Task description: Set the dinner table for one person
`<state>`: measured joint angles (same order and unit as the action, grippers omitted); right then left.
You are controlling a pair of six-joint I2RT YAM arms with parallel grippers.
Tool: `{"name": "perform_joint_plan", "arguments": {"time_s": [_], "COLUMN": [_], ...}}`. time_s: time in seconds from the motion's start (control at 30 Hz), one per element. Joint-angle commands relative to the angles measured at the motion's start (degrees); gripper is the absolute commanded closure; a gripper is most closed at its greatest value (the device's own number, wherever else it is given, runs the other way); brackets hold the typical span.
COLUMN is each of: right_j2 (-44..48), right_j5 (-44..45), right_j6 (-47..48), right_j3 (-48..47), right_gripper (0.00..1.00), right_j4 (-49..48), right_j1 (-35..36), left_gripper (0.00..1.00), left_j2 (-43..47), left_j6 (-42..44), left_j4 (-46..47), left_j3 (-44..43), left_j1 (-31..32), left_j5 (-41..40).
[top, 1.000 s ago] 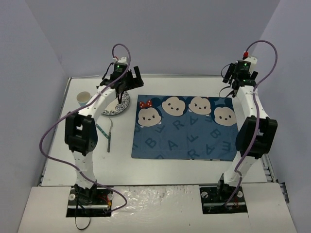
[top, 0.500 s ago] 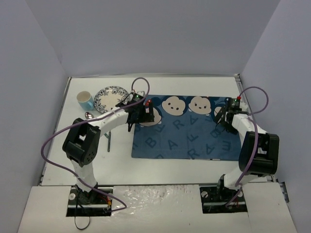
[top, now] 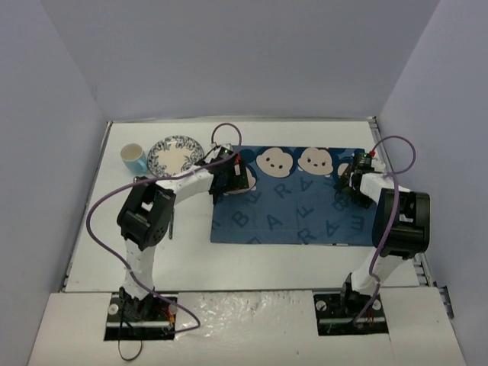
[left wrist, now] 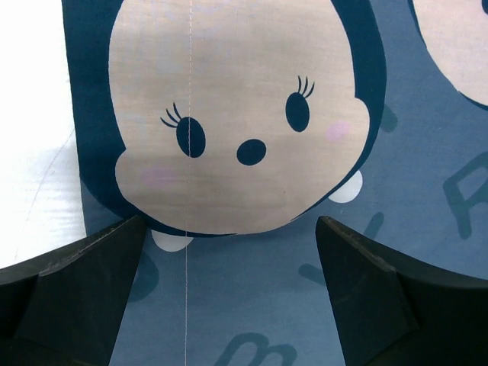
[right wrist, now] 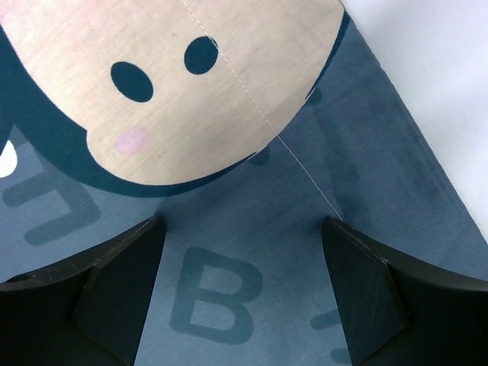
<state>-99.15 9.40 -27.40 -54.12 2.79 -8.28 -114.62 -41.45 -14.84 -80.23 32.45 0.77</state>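
Observation:
The dinner table is the white tabletop, with a blue cartoon-face placemat lying flat in its middle. My left gripper is down low over the mat's far left corner. In the left wrist view this gripper is open, its fingers straddling bare cloth below a cartoon face. My right gripper is low over the mat's far right corner. Seen from the right wrist, this gripper is open too, above a printed letter B. Neither holds anything.
A patterned plate and a small cup stand at the far left of the table. Cutlery lies left of the mat, partly hidden by my left arm. White tabletop shows beside the mat.
Both arms came down from a raised pose near the far edge to low over the placemat's far corners. The left gripper moved off the plate. The mat has shifted slightly.

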Motion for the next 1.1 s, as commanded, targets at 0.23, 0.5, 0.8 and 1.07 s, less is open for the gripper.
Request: {"name": "perform_joint_plan", "arguments": {"time_s": [0.23, 0.5, 0.8, 1.07], "right_j2": [-10.9, -11.0, 0.6, 14.7], "right_j5": [-0.8, -2.5, -6.0, -19.0], "right_j6": [4.0, 3.5, 4.8, 3.0], "right_j3": [-11.3, -12.3, -16.4, -21.6], "right_gripper": [0.19, 0.18, 0.16, 0.11], "right_j4": [-1.7, -1.3, 0.8, 0.8], "right_j1": [-2.3, -2.6, -2.6, -1.3], "left_gripper": [0.08, 0.08, 0.03, 0.03], "left_j2": [-6.0, -7.6, 3.0, 16.1], "left_j6": [-5.7, -5.9, -3.9, -4.3], "left_j4": [-2.9, -3.9, -6.2, -7.3], "left_j3": [-5.3, -7.9, -11.7, -9.9], "left_j1": [-0.5, -1.6, -2.2, -4.8], "left_j5": [-0.2, -0.1, -2.1, -2.2]}}
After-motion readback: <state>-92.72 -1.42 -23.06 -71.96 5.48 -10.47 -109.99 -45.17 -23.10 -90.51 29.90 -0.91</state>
